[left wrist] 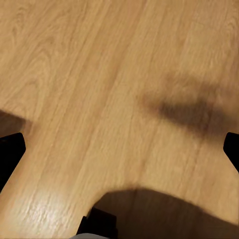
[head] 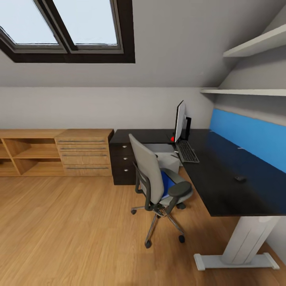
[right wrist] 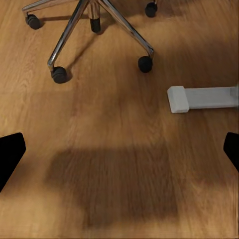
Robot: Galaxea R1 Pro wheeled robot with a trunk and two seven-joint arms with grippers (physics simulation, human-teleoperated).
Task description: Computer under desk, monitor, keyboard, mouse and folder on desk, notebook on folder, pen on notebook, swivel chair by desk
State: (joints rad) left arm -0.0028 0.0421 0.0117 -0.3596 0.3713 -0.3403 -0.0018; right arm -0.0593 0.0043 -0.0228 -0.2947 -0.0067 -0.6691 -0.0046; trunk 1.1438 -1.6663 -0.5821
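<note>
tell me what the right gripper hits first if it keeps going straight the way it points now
Most likely the bare wooden floor. The right gripper, fingers spread wide, points down at it; the swivel chair's wheeled base and the desk foot lie off that line.

Both wrist views show plain matte-black fingertips (left wrist: pixel 10 154) with angular, slanted edges, free of markings

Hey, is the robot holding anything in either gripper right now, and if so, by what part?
Nothing is held. Both the left gripper and right gripper are open over bare wooden floor.
</note>
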